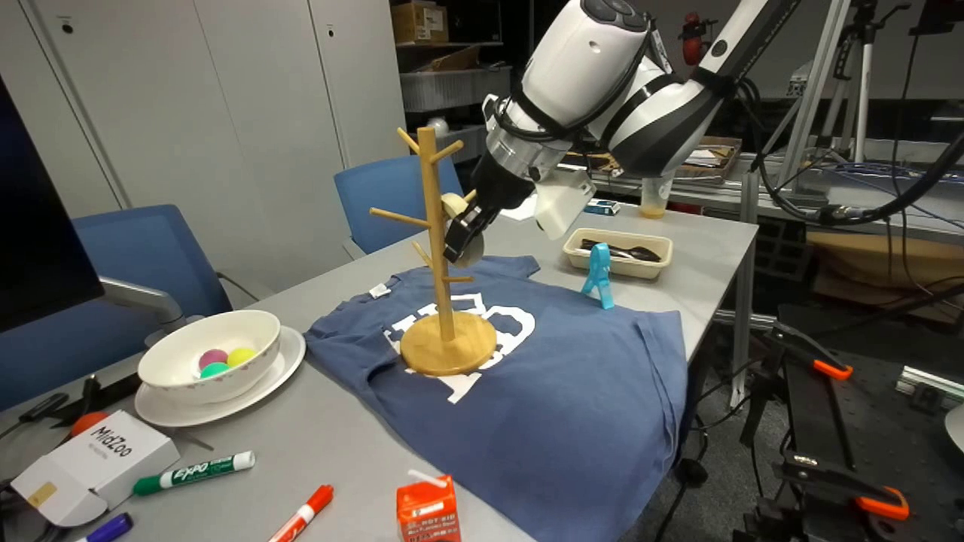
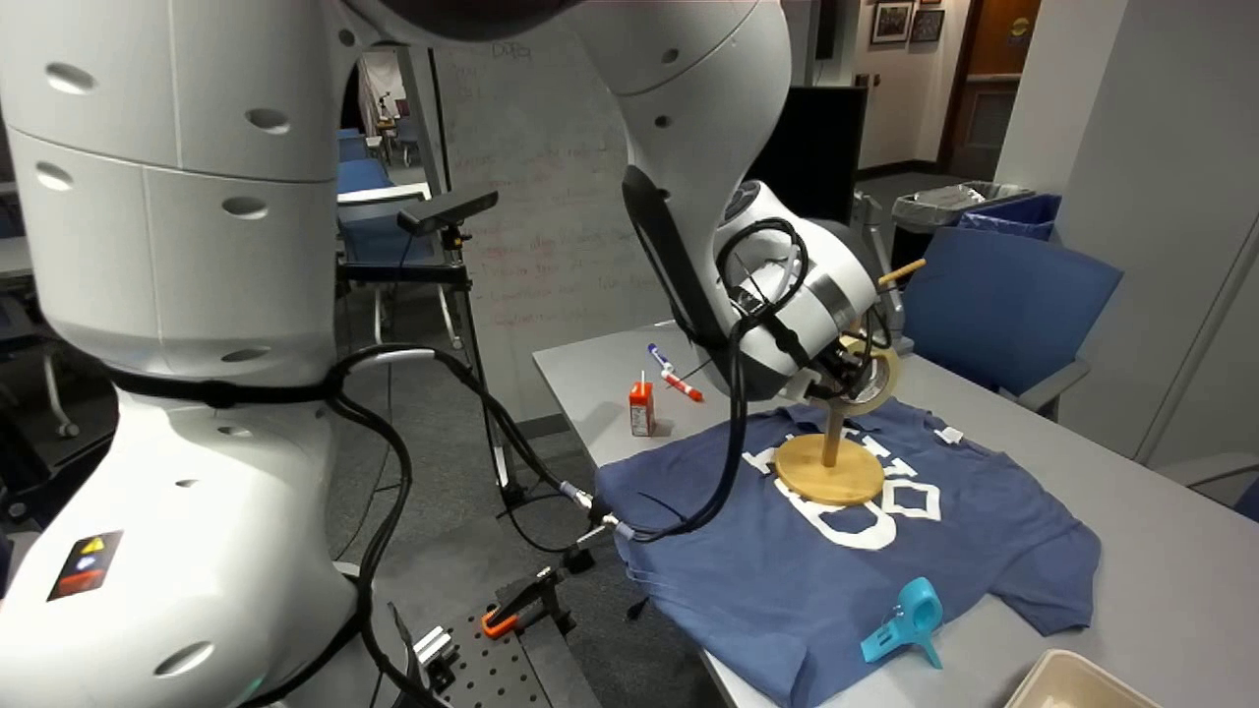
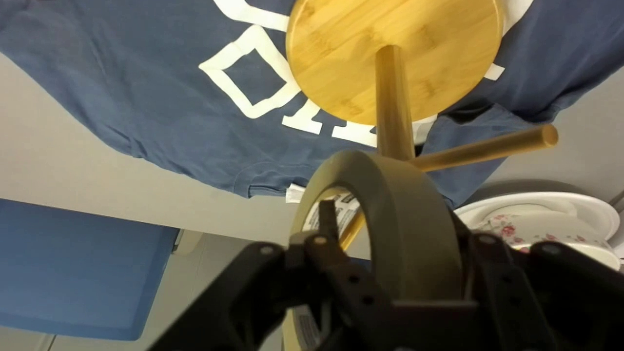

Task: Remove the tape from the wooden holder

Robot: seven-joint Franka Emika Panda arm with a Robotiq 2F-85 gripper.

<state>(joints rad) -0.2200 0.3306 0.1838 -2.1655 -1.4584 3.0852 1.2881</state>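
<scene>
The wooden holder (image 1: 446, 342) stands upright on the blue shirt; it also shows in an exterior view (image 2: 826, 472) and in the wrist view (image 3: 341, 53). The pale tape ring (image 3: 395, 204) is up beside the pole at an upper peg. In the wrist view a peg shows through the ring's open centre. The tape also shows in both exterior views (image 1: 473, 254) (image 2: 890, 379). My gripper (image 3: 395, 229) straddles the tape's width, a finger at each face, and appears shut on it. It is tilted toward the pole in both exterior views (image 1: 458, 242) (image 2: 854, 379). The exact finger contact is partly hidden.
The blue shirt (image 1: 572, 399) lies on the grey table. A blue clip (image 1: 599, 275) and a tan tray (image 1: 617, 267) are near the arm's side. A white bowl (image 1: 173, 369) on a plate, markers (image 1: 196, 473) and a red carton (image 1: 428, 512) lie at other places.
</scene>
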